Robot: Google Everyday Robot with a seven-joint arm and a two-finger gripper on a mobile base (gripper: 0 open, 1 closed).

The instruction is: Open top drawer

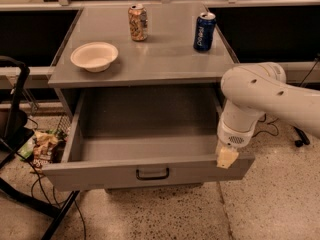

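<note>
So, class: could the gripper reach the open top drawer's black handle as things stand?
Probably yes. The gripper sits by the front panel of the top drawer, at its image-right end, and nothing stands between it and the handle.

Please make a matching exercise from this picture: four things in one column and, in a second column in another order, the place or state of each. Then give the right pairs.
Things
1. bowl
2. blue can
3. top drawer
4. gripper

Places or states
A. at the drawer's right front corner
B. pulled out
C. on the cabinet top, left side
D. on the cabinet top, back right

Pairs: 1-C, 2-D, 3-B, 4-A
</note>
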